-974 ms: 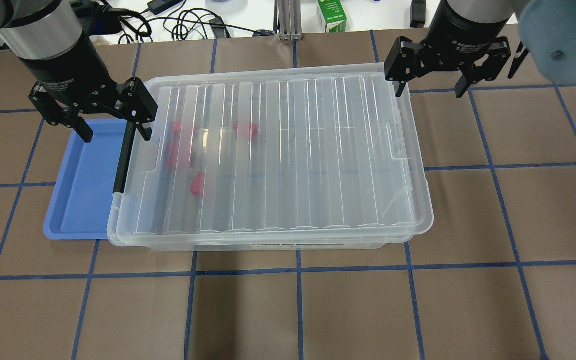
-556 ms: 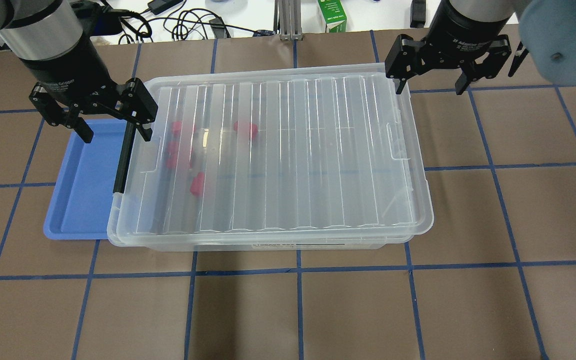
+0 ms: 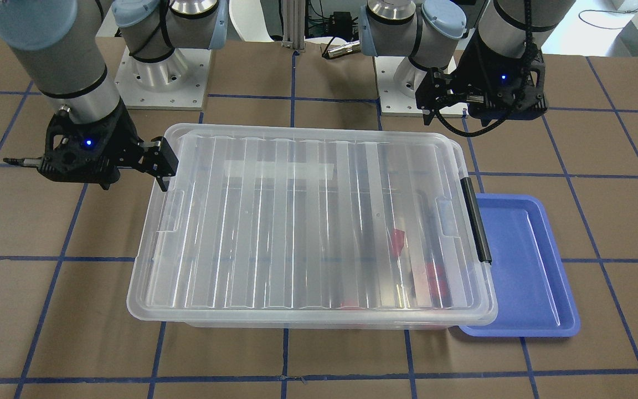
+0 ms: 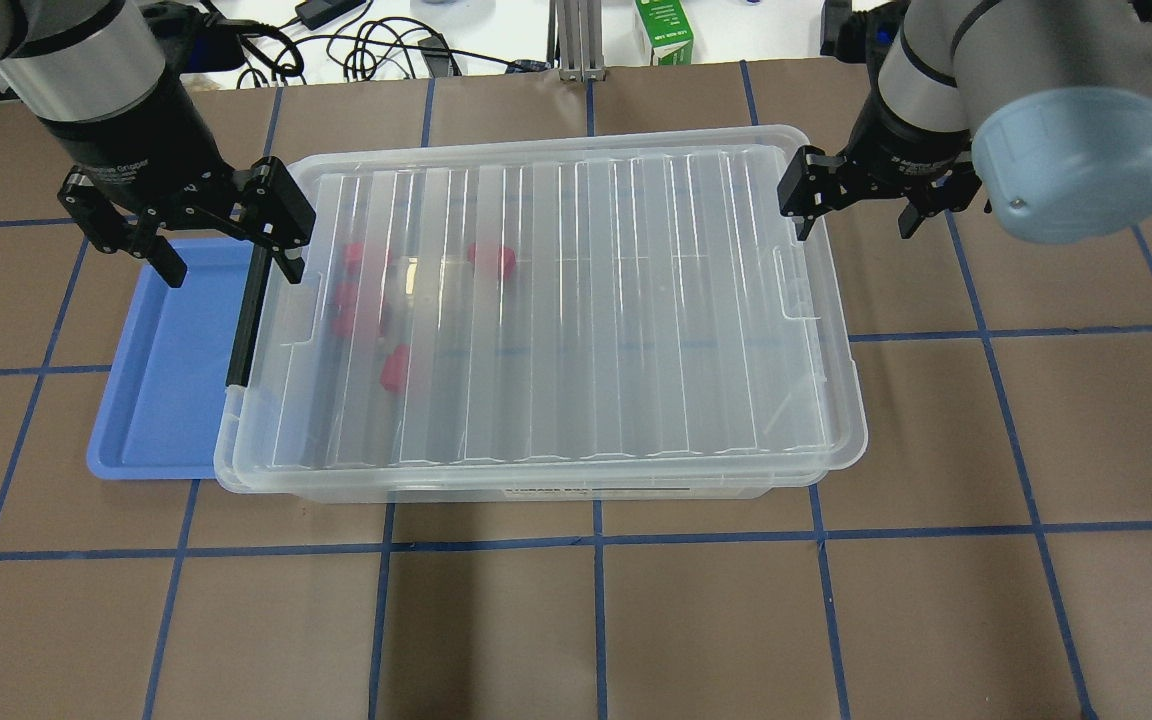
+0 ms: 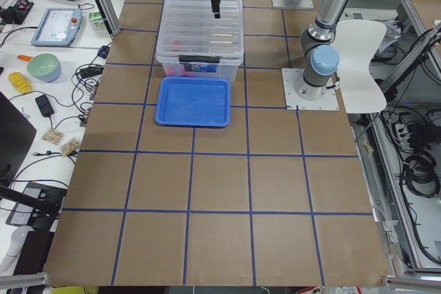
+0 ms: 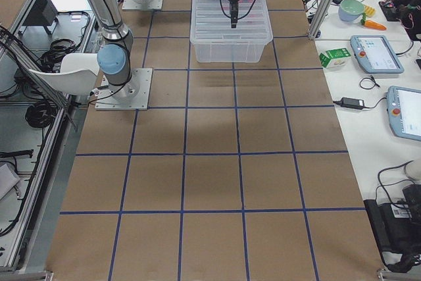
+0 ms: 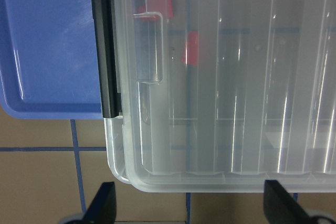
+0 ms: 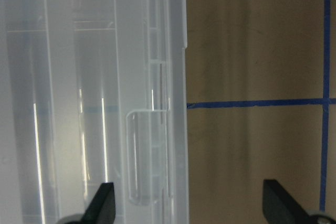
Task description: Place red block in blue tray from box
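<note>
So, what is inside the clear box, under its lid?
At least four red blocks lie near the black latch end. The ribbed lid blurs them, so their exact count is unclear.

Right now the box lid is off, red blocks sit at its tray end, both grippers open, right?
No: the overhead view shows the lid on the box. The red blocks sit at its blue tray end; left gripper and right gripper are open.

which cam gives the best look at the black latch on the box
The left wrist-mounted view: the black latch runs close-up along the box edge, beside the blue tray. Front-facing and overhead views show it smaller; the right wrist view misses it.
</note>
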